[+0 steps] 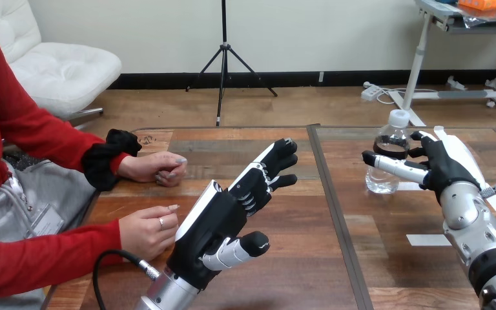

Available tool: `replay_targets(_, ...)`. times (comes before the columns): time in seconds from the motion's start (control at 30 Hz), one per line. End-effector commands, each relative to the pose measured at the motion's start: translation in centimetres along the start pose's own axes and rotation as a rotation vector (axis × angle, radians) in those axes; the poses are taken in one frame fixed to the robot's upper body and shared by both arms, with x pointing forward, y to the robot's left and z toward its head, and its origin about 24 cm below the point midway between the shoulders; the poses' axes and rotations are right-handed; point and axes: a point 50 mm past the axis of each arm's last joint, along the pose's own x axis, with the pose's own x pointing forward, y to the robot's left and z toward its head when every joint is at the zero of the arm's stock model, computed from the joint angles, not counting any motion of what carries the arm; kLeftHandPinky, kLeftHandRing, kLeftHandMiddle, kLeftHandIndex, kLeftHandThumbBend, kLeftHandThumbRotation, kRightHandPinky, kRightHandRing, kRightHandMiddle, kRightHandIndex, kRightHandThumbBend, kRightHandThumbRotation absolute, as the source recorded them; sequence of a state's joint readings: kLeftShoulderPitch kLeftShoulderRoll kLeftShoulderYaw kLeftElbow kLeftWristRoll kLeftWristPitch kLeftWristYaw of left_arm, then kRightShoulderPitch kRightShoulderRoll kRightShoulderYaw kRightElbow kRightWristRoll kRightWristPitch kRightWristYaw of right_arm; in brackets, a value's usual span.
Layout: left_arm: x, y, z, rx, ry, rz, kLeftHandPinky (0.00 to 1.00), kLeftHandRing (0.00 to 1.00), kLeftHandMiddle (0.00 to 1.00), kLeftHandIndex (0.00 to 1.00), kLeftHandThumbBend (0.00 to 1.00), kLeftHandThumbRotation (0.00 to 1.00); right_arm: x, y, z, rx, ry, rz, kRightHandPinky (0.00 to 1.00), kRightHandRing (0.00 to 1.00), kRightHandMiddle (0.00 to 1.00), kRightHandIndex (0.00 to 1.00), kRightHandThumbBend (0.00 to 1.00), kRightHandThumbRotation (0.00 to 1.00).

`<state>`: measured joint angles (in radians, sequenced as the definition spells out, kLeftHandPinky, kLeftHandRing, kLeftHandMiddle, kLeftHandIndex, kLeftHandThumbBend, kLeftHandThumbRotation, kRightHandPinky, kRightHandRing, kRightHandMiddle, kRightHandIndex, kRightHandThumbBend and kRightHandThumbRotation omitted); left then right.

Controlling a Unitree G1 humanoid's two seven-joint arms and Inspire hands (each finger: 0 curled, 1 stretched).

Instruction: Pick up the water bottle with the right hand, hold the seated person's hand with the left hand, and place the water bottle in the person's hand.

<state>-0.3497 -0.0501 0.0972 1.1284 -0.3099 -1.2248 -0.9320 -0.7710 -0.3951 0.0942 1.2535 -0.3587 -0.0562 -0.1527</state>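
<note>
While the clear plastic water bottle [392,137] stood on the wooden bench [284,265], the right hand [449,169] was open around it, thumb across its front; the left hand [214,223], fingers straight, was just beside the person's nearer hand [145,231].

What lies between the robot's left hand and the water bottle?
Nothing: the head view shows only bare table, crossed by a dark seam, between left hand and water bottle.

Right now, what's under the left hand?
Wooden table, showing around the left hand, its fingers straight. The person's nearer hand lies beside its wrist. The patch beneath the palm is covered.
</note>
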Motion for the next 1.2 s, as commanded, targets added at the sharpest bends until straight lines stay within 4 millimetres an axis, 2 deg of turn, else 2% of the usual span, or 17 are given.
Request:
replay_targets(0.0,1.54,0.91,1.15,0.051,-0.086,0.013,0.88,0.95,0.96,0.95,1.0,0.79,0.72,-1.54,4.29,0.026,-0.108,-0.06,0.61,0.76,0.83,0.92,1.0,0.59)
replay_targets(0.23,1.51,0.88,1.16,0.052,-0.088,0.018,0.88,0.95,0.96,0.95,1.0,0.79,0.73,-1.53,4.62,0.06,-0.113,-0.071,0.61,0.74,0.79,0.88,1.0,0.53)
replay_targets(0.43,1.5,0.88,1.18,0.053,-0.089,0.019,0.88,0.94,0.96,0.94,1.0,0.79,0.75,-1.53,4.82,0.086,-0.116,-0.076,0.61,0.72,0.77,0.83,0.99,0.43)
replay_targets(0.77,1.58,0.93,1.2,0.049,-0.091,0.024,0.87,0.94,0.96,0.94,1.0,0.79,0.68,-1.51,4.83,0.112,-0.127,-0.097,0.55,0.64,0.69,0.72,0.91,0.17)
replay_targets(1.03,1.57,0.96,1.18,0.039,-0.092,0.026,0.87,0.94,0.96,0.94,1.0,0.79,0.59,-1.43,4.56,0.12,-0.131,-0.124,0.53,0.61,0.66,0.66,0.88,0.05)
replay_targets(1.17,1.56,0.99,1.19,0.035,-0.094,0.029,0.88,0.94,0.96,0.94,1.0,0.78,0.56,-1.38,4.49,0.139,-0.128,-0.132,0.51,0.59,0.65,0.64,0.87,0.02)
